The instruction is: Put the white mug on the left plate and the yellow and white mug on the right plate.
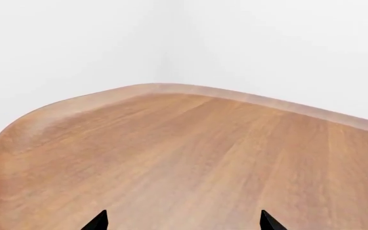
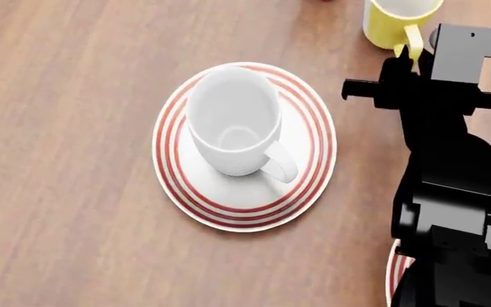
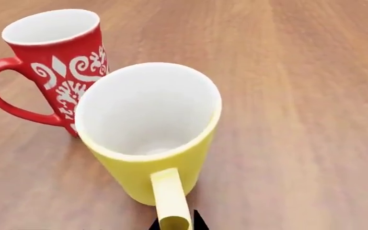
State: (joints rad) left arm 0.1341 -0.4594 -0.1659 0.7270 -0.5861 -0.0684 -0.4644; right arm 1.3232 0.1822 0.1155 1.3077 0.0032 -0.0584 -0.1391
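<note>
The white mug (image 2: 233, 121) stands upright on the left plate (image 2: 305, 179), its handle toward the robot's right. The yellow and white mug (image 2: 395, 19) stands on the table at the far right, beside a red patterned mug (image 3: 56, 52); it also shows in the right wrist view (image 3: 145, 124). My right gripper (image 2: 412, 61) is at its handle, the two fingertips close on either side of the handle (image 3: 171, 201). The right plate (image 2: 392, 268) shows only as a rim sliver behind my right arm. My left gripper (image 1: 182, 223) is open and empty over bare table, out of the head view.
The left wrist view shows a rounded wooden table corner (image 1: 152, 88) with white wall behind. My right arm (image 2: 450, 192) covers the right side of the head view.
</note>
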